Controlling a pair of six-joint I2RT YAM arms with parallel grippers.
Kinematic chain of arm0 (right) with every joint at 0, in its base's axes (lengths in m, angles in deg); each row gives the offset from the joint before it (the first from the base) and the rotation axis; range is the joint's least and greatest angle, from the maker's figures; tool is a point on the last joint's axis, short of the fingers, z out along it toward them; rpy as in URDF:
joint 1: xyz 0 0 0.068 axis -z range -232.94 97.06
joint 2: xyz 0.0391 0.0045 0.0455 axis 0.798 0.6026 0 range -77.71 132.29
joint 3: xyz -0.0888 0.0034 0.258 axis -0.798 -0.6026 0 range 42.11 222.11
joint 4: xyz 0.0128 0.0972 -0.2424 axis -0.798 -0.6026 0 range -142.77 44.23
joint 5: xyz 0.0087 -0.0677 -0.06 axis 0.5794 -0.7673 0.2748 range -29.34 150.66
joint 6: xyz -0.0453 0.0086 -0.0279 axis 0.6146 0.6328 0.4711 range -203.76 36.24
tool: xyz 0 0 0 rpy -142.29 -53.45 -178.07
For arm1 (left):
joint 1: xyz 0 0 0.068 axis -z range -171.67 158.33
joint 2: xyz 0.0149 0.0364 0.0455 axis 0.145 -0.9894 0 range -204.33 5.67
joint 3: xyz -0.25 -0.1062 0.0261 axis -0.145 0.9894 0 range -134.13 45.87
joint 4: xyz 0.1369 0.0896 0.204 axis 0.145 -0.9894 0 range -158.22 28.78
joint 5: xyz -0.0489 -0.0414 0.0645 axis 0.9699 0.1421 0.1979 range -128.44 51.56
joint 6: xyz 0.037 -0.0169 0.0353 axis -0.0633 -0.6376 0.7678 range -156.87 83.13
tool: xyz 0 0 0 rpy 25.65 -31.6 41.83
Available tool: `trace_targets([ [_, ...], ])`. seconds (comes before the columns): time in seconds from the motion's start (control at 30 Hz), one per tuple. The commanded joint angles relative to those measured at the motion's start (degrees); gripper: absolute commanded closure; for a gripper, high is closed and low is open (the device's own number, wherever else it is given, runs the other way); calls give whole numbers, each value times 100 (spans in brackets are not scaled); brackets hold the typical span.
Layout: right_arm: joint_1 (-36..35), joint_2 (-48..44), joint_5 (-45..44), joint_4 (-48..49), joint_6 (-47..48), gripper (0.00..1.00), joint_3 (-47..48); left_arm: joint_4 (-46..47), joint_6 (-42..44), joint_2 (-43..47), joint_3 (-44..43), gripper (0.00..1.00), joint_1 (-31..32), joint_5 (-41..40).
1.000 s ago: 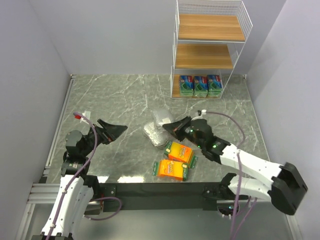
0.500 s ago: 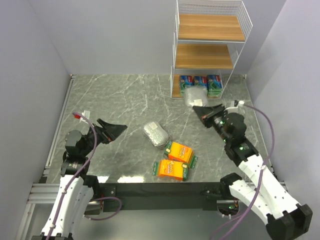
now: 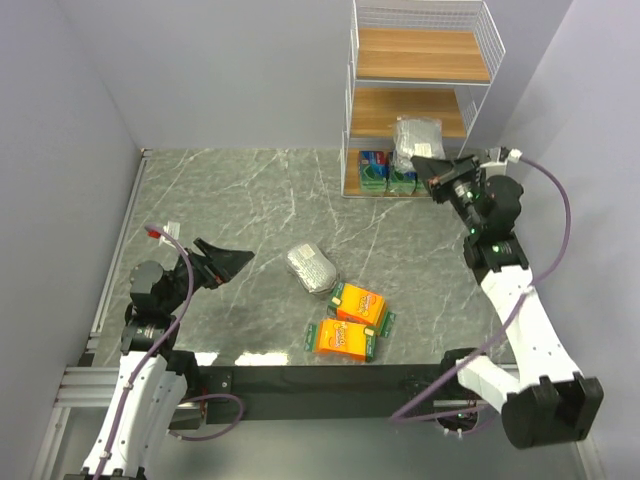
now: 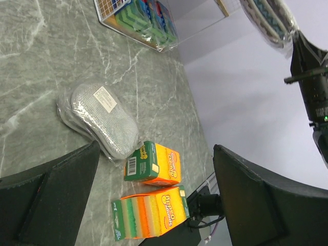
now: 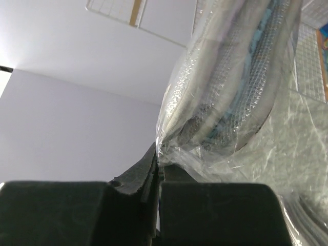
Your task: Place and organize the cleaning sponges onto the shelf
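right gripper (image 3: pixel 430 166) is pinching the silvery grey pack (image 3: pixel 416 137) by its wrap edge, jaws nearly closed, so the pack is hanging free at the shelf (image 3: pixel 420 55) front, near the middle board | left gripper (image 3: pixel 222 262) is hovering wide-jawed, holding nothing | second grey pack (image 3: pixel 311 268) and two orange packs (image 3: pixel 360 305) are lying on the table (image 3: pixel 230 190)

Two orange packs (image 3: pixel 359 304), two silvery packs (image 3: pixel 310 268), one shelf (image 3: pixel 420 60)

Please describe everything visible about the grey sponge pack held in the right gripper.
The grey sponge pack is a clear, crinkly plastic bag holding silvery mesh pads with some blue showing. The right gripper pinches its wrapper edge, shut, and holds it raised at the shelf's middle level. Whether it touches the shelf is unclear.
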Motion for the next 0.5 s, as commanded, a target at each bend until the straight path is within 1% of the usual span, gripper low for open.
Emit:
trace_targets([
  [0.0, 292, 451, 441, 1023, 33, 100, 525, 86, 129, 7, -239, 1, 11, -18],
  [0.07, 388, 961, 582, 1070, -62, 100, 718, 121, 102, -19, -212, 1, 11, 0],
  [0.1, 511, 1137, 695, 1410, -107, 100, 815, 130, 94, -11, -195, 1, 11, 8],
  [0.17, 565, 1594, 785, 1737, -46, 100, 894, 104, 102, 7, -204, 1, 11, 0],
  [0.23, 582, 2102, 941, 1843, -46, 100, 1140, 78, 129, 42, -230, 1, 11, 0],
  [0.27, 704, 2279, 1004, 1905, -46, 100, 1228, 78, 163, 68, -239, 1, 2, -18],
  [0.3, 758, 2464, 1030, 1958, -28, 100, 1412, -70, 173, 68, -256, 0, 11, -27],
  [0.33, 810, 2831, 1065, 1897, -46, 100, 1518, -80, 181, 68, -265, 1, 11, -27],
  [0.47, 977, 3598, 1311, 1905, -63, 100, 1852, -151, 208, 68, -309, 1, 11, -9],
])
